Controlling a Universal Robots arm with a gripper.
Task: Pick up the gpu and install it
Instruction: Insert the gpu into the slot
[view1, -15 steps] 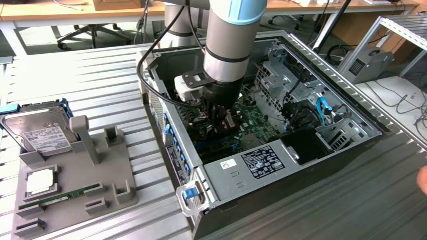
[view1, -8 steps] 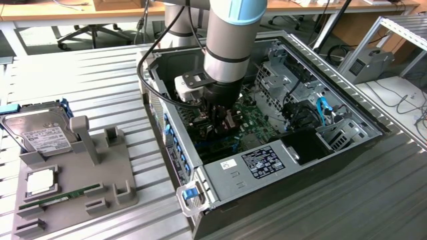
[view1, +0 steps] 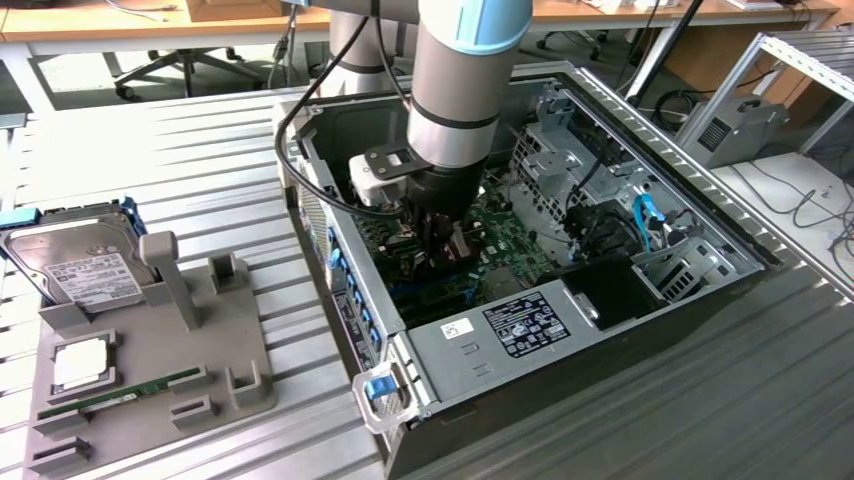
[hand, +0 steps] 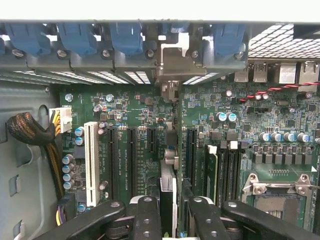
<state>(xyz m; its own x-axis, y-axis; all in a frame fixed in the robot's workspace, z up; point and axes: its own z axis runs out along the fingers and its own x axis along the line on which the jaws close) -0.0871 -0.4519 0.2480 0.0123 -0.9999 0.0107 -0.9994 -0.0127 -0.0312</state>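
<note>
The gpu (hand: 167, 165) is held edge-on between the gripper (hand: 167, 220) fingers (hand: 146, 217), which are closed narrowly on the card's upper edge. In the wrist view it stands vertical over the motherboard (hand: 280, 130), its silver bracket end (hand: 174, 67) up against the rear slot panel with the blue retention clips (hand: 125, 37). The lower edge appears lined up with one of the black expansion slots (hand: 150, 150); whether it is seated in the connector cannot be told.

Step in hand, as judged: the insertion stage of the install. The pick-up is done; the card is inside the computer case (view1: 534, 330) and at, or just above, its slot. A straight press along the slot line would be called for, with the bracket kept square to its opening and no tilt, since the white slot (hand: 91, 162) and neighbouring capacitors (hand: 67, 170) sit near.

Exterior view: the arm (view1: 454, 110) reaches down into the open case, which lies on its side on a ribbed metal table (view1: 160, 150). To the exterior view's left, a grey fixture tray (view1: 234, 330) carries a hard drive (view1: 87, 270), a RAM stick (view1: 120, 392) and a CPU (view1: 80, 362). Desks and an office chair (view1: 174, 60) stand behind
</note>
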